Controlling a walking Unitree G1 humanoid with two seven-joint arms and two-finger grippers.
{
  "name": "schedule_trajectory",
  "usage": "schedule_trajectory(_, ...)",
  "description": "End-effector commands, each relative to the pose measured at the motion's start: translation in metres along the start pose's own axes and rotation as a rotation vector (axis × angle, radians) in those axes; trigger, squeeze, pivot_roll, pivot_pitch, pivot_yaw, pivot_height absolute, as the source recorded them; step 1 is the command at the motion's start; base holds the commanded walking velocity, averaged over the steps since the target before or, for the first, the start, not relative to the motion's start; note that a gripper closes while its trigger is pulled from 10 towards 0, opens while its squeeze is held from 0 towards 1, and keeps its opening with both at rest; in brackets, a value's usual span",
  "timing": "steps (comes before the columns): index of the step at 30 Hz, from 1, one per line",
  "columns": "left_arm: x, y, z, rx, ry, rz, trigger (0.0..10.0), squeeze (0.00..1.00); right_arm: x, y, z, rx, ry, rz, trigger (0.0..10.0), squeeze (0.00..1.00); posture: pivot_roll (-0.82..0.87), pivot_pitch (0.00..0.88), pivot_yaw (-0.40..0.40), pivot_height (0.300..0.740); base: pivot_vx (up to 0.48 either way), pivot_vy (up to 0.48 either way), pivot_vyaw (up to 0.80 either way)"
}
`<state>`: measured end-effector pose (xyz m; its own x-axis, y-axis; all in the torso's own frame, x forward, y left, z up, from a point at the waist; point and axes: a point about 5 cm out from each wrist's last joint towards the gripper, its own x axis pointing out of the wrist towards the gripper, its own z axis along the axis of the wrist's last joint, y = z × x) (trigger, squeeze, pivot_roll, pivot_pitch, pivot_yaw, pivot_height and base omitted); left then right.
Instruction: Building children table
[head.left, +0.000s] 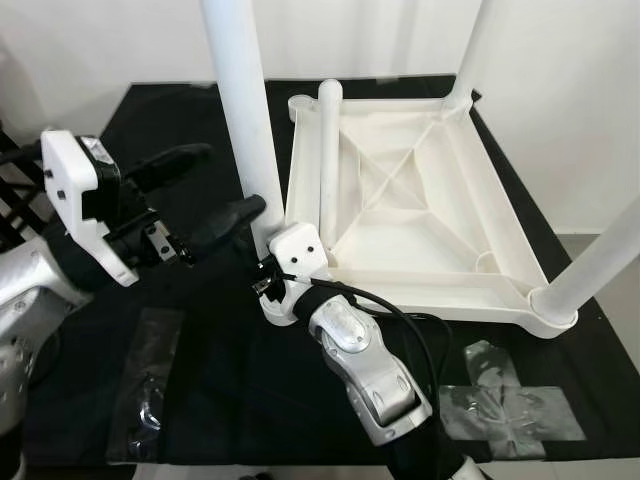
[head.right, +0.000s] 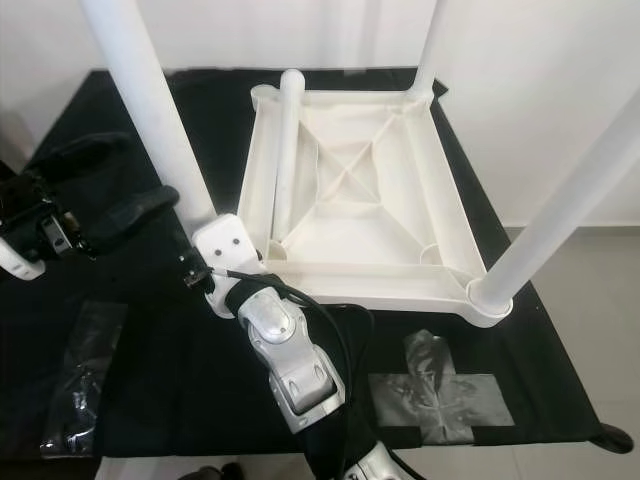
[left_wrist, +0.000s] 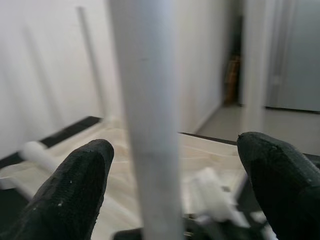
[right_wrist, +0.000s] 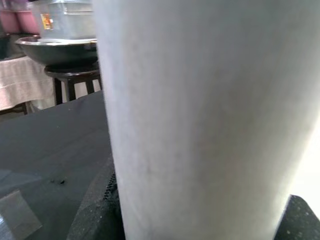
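Observation:
A white plastic children's table (head.left: 508, 215) lies upside down on a black-covered surface. Its near-left leg (head.left: 245, 110) stands upright in the corner socket. My right gripper (head.left: 268, 262) is shut on the base of this leg, which looms close between the fingers (right_wrist: 95, 210) in the right wrist view. My left gripper (head.left: 232, 178) is open just left of the same leg, higher up, with one finger (left_wrist: 75, 185) on each side of the leg (left_wrist: 150, 125). A loose leg (head.left: 328, 160) lies in the tabletop's underside. Two more legs (head.left: 600, 260) stand upright on the right.
Crossed strips of silver tape (head.left: 510, 400) are stuck on the black cloth (head.left: 220, 390) at the front right. A clear plastic bag (head.left: 150, 385) lies front left. White walls stand close behind and to the right. A stool with a metal bowl (right_wrist: 60, 47) is off to the side.

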<state>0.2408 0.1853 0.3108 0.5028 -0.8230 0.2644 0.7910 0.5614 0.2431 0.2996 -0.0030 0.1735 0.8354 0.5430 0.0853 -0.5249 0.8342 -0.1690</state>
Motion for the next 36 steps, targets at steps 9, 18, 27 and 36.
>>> schedule_trajectory(9, 0.015, 0.013, 0.003, 0.002, 0.087, -0.180, 10.0, 1.00, -0.004, -0.001, -0.052, 0.033, 0.241, -0.066, 10.0, 0.00, 0.04, 0.132, 0.023, 0.740, 0.000, 0.000, 0.00)
schedule_trajectory(18, 0.028, 0.046, -0.011, -0.002, 0.105, -0.039, 10.0, 0.00, -0.002, 0.004, -0.049, 0.047, 0.215, -0.049, 10.0, 0.00, 0.02, 0.130, 0.030, 0.740, 0.000, 0.000, 0.00)
schedule_trajectory(27, 0.022, 0.046, -0.024, -0.085, 0.103, -0.039, 10.0, 0.00, -0.002, 0.007, -0.049, 0.057, 0.209, -0.038, 10.0, 0.00, 0.02, 0.134, 0.027, 0.740, 0.000, 0.000, 0.00)
schedule_trajectory(36, 0.060, 0.024, -0.003, -0.133, 0.013, -0.303, 10.0, 0.00, -0.001, 0.008, -0.049, 0.060, 0.206, -0.039, 10.0, 0.00, 0.02, 0.136, 0.034, 0.740, 0.000, 0.000, 0.00)
